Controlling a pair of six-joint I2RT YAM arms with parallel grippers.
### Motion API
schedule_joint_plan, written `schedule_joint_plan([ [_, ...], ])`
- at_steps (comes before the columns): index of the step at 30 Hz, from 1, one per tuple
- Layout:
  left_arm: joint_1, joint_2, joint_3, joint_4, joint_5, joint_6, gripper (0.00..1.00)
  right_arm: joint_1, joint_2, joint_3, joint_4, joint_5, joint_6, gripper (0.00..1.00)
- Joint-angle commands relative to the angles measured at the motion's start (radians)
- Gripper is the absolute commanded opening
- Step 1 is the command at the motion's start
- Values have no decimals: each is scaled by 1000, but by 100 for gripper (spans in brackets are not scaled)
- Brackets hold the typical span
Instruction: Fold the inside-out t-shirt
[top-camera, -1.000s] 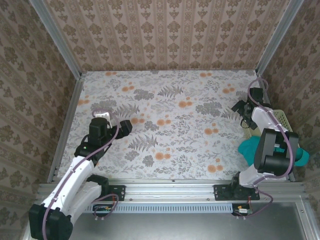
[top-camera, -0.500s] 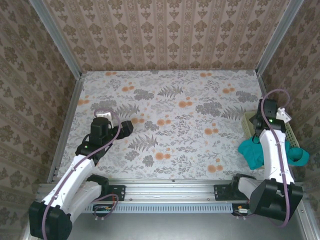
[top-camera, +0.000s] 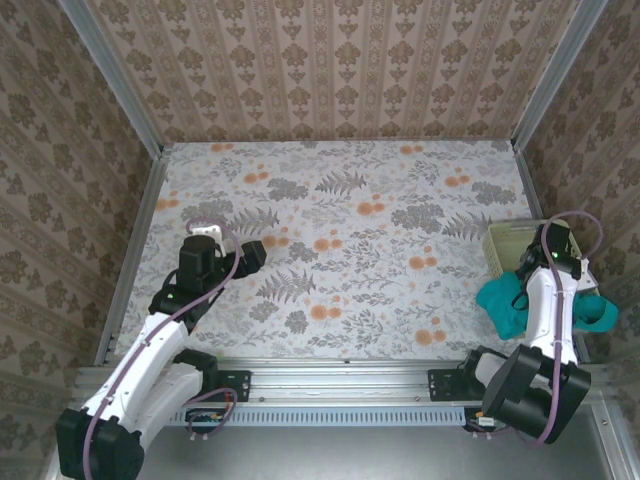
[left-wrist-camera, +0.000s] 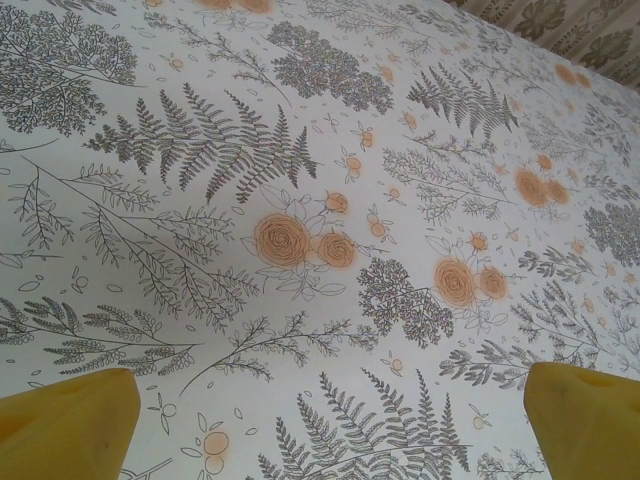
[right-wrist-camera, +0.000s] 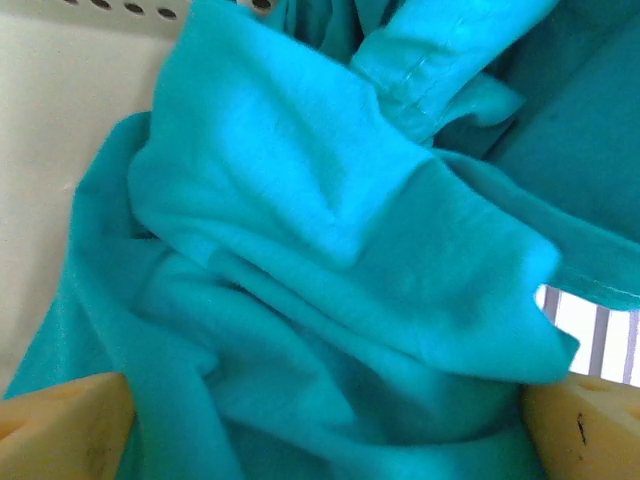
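**Shirt waits in a heap as both claws stand open.** The right claw (top-camera: 558, 252) hangs over the basket (top-camera: 500, 243) at the right edge of the table (top-camera: 350, 200). Its jaws are spread wide and grip nothing.

Directly beneath it lies the shirt (top-camera: 503, 300), a crumpled teal heap. Seen from above, cloth shows on both sides of the arm. One lobe lies to the claw's left and nearer the bases, spilled onto the table. A smaller one lies to the claw's right.

From the wrist, the right claw (right-wrist-camera: 320, 430) looks straight down on the shirt (right-wrist-camera: 330, 260). Its yellow fingers (right-wrist-camera: 60, 430) sit at the two lower corners, with the cloth bunched between and beyond them. A stitched hem (right-wrist-camera: 420, 70) curls just ahead of the claw. Whether the fingertips touch the cloth cannot be told. The pale wall of the basket (right-wrist-camera: 60, 120) stands ahead and to the claw's left, with a row of holes along its top.

The left claw (top-camera: 254, 256) hangs well above the table, with the shirt well off to its right on the far side of the flowered surface. In its own wrist view the left claw (left-wrist-camera: 325, 430) is also wide open and holds nothing. Its yellow fingers (left-wrist-camera: 65, 425) are far apart. Below and ahead of them the table (left-wrist-camera: 300, 150) shows grey ferns and orange roses.
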Motion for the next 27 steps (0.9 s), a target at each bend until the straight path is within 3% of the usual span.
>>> schedule_joint_plan([
  [1,-7,-22,-4,7,3,9,100,-30,57,-34,85,-89,11,100],
  [7,-10,-25,3,4,-5,10,100,-53,181,-48,180,-118,14,99],
  [10,-10,-24,1,6,-6,8,100,-54,208,-49,205,-123,22,92],
  [15,-10,-29,1,4,-7,3,100,-57,197,-54,227,-110,31,70],
  [20,-11,-29,2,2,-4,2,100,-57,108,-42,207,-77,31,37],
  [24,-13,-29,5,0,-2,2,100,-57,20,-13,175,-44,19,23],
  [27,-13,-29,6,-1,-2,1,100,-53,-37,34,134,-7,7,19],
])
